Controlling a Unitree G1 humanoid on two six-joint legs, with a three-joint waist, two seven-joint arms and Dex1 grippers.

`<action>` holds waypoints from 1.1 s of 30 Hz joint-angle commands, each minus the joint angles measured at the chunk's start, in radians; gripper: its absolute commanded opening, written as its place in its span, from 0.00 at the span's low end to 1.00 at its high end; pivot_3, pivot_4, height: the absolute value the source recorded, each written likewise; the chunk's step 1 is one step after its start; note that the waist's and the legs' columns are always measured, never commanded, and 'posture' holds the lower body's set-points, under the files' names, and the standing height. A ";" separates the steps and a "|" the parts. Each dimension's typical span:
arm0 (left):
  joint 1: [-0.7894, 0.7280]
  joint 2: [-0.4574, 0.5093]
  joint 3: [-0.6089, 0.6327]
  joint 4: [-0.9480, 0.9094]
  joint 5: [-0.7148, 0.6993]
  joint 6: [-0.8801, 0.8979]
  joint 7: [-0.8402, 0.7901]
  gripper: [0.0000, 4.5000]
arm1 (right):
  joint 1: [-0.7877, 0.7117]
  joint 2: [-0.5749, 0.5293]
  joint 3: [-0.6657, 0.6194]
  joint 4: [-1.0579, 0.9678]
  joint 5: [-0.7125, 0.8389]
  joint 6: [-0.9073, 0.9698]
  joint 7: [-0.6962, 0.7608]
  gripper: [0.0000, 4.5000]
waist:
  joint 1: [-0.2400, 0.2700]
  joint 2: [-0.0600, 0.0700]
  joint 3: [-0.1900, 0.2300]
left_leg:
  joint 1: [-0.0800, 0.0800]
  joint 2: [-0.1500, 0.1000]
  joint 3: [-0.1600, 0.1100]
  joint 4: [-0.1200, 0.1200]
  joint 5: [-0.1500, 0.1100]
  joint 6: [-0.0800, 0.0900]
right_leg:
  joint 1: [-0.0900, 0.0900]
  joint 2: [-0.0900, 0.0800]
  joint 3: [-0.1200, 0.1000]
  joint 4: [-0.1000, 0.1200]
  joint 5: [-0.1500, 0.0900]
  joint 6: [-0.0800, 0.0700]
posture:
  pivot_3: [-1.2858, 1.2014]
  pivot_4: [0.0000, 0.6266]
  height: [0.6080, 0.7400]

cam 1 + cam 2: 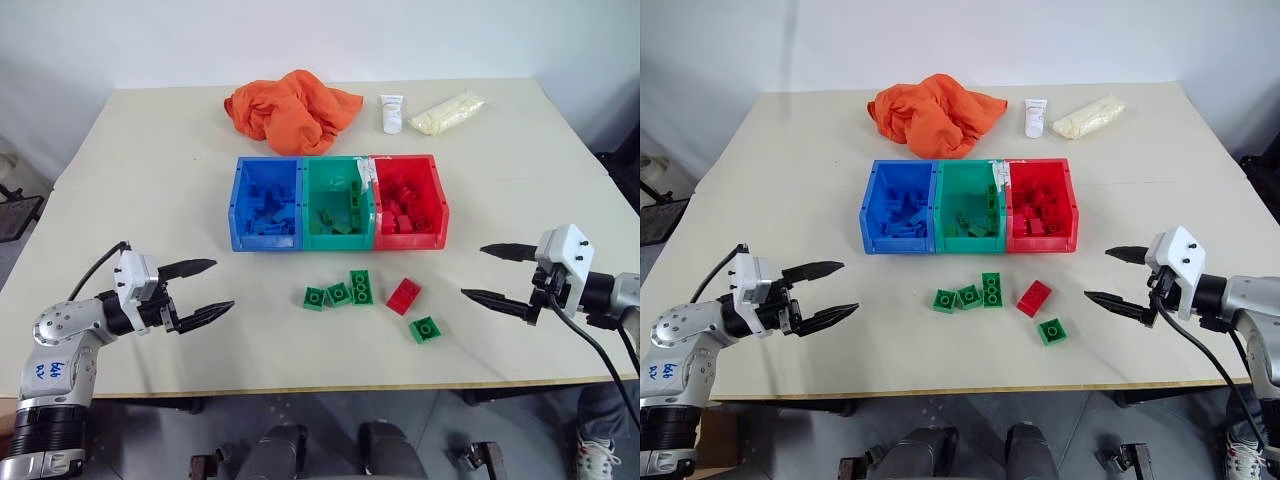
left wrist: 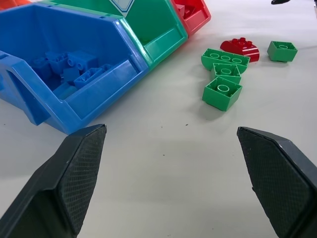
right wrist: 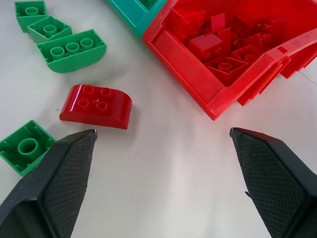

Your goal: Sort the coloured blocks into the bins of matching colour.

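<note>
Your left gripper (image 1: pixel 205 290) hung with both fingers spread wide and nothing between them, low over the table (image 1: pixel 150 170) at about eight o'clock from the bins. Your right gripper (image 1: pixel 492 273) was equally wide apart and empty, at about four o'clock from them.

Outward from the right gripper, the nearest piece was a lone green square block (image 1: pixel 425 329), then the red block (image 1: pixel 403 295) just up and inward of it. Three more green blocks (image 1: pixel 339 291) sat bunched together, touching or nearly so, at six o'clock from the green bin (image 1: pixel 337 203). The blue bin (image 1: pixel 266 203), the green bin and the red bin (image 1: pixel 408 200) stood side by side, each already holding pieces.

The risk I saw for you: the bunched greens were so close that fingers coming down on one would likely shove or lift a neighbour. The red block's rounded top could slip from the fingers if gripped across the curve. A careless drop near a shared bin wall could land a block in the wrong colour.
</note>
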 commanded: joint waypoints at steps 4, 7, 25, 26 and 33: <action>-0.023 -0.002 0.010 -0.035 -0.023 0.043 0.030 1.00 | -0.023 -0.002 0.001 -0.029 0.014 0.019 -0.016 1.00 | 0.000 0.000 0.000 | 0.000 0.000 0.000 0.000 0.000 0.000 | 0.000 0.000 0.000 0.000 0.000 0.000 | 0.52 0.24 1.00; -0.044 0.004 -0.013 -0.040 -0.023 0.133 0.056 1.00 | -0.020 -0.021 0.002 -0.038 0.017 0.088 -0.032 1.00 | 0.001 0.000 0.000 | 0.000 0.000 0.000 0.000 0.000 0.000 | 0.000 0.000 0.000 0.000 0.000 0.000 | 0.52 0.24 1.00; -0.121 -0.031 -0.046 0.040 -0.034 0.048 -0.090 1.00 | 0.119 -0.201 -0.038 -0.104 0.013 0.184 0.081 1.00 | 0.000 0.000 0.000 | 0.000 0.002 0.004 0.000 0.000 0.000 | 0.001 0.002 0.000 -0.004 0.000 0.000 | 0.52 0.24 1.00; -0.116 -0.028 -0.046 0.036 -0.032 0.047 -0.091 1.00 | 0.096 -0.193 -0.010 -0.116 0.013 0.191 0.079 1.00 | -0.002 0.000 0.000 | 0.000 0.002 0.004 0.000 0.000 0.000 | 0.001 0.002 0.000 -0.004 0.000 0.000 | 0.52 0.24 1.00; -0.024 -0.032 -0.006 -0.069 -0.064 0.058 -0.063 1.00 | -0.036 -0.138 0.202 -0.182 -0.016 0.213 0.107 1.00 | 0.000 0.000 0.000 | 0.000 0.002 0.003 0.000 -0.001 0.000 | 0.001 0.002 0.001 -0.004 0.000 0.000 | 0.52 0.24 1.00</action>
